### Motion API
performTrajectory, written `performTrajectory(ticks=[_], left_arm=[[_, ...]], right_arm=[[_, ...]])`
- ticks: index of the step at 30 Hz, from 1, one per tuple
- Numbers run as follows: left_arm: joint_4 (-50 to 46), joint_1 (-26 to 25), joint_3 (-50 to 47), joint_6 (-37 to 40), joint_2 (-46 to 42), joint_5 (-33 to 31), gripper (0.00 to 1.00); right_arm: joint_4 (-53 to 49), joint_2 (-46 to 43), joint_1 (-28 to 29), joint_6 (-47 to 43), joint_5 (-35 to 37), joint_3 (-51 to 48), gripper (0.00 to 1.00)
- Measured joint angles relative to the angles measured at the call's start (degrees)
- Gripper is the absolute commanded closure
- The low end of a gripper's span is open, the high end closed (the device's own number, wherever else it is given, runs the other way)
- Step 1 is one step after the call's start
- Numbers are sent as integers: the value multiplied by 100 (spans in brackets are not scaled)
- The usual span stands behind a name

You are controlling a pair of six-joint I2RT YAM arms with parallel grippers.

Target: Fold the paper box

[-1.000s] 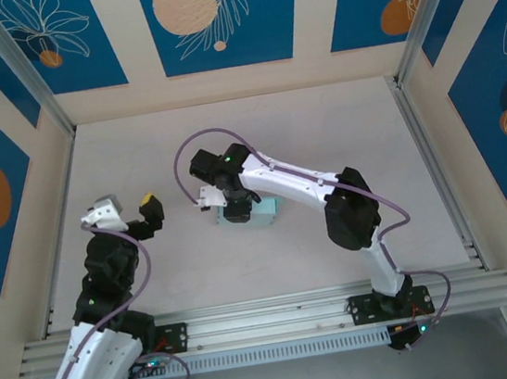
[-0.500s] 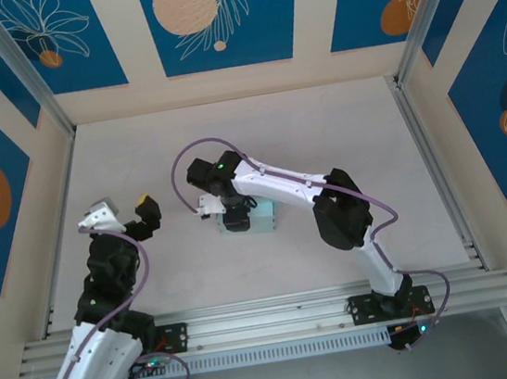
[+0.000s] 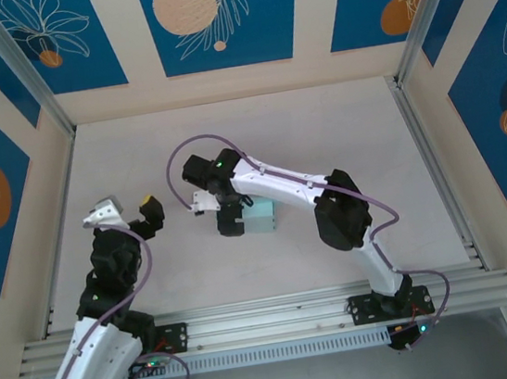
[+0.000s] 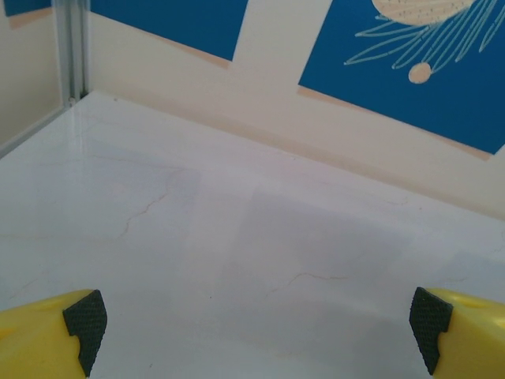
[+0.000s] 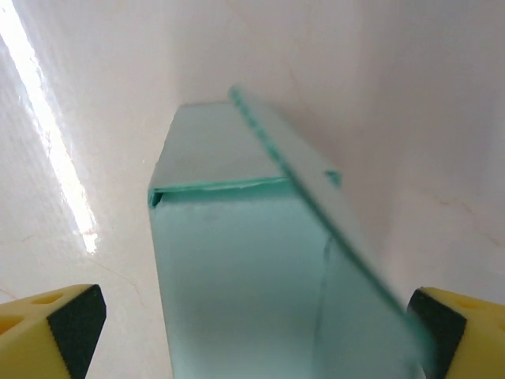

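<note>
The paper box [image 3: 263, 216] is a pale blue-green card box lying on the white table near the middle. My right gripper [image 3: 229, 219] hangs over its left end, open. In the right wrist view the box [image 5: 237, 276] lies between the wide-apart yellow fingers [image 5: 75, 320], with a loose flap [image 5: 316, 189] slanting up along its right side towards the right pad; I cannot tell whether they touch. My left gripper [image 3: 127, 209] hovers to the left of the box, well apart from it. In its own view it [image 4: 256, 324] is open over bare table.
The white table [image 3: 339, 131] is walled at the back and sides by cream and blue panels. An aluminium rail [image 3: 270, 318] runs along the near edge by the arm bases. The right arm's purple cable [image 3: 176, 167] loops above its wrist.
My right gripper has opened and let go of the box, and its wrist has drifted slightly left. The box stays on the table. The left arm has barely moved.
</note>
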Motion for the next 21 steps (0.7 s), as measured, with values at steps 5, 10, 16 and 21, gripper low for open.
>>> performTrajectory(ticks=[5, 10, 16, 21], left_arm=[[-184, 13, 251, 234, 400, 369, 2], [-780, 22, 1246, 592, 1467, 1226, 0], [-1373, 20, 2354, 748, 2907, 2444, 0], [-1609, -109, 2393, 800, 3239, 3086, 0]], right_arm=[[356, -487, 4, 210, -44, 20, 1], [951, -1626, -92, 1056, 164, -382, 1], [1075, -3274, -824, 3174, 415, -1412, 29], [990, -4444, -1294, 4524, 306, -2935, 32]])
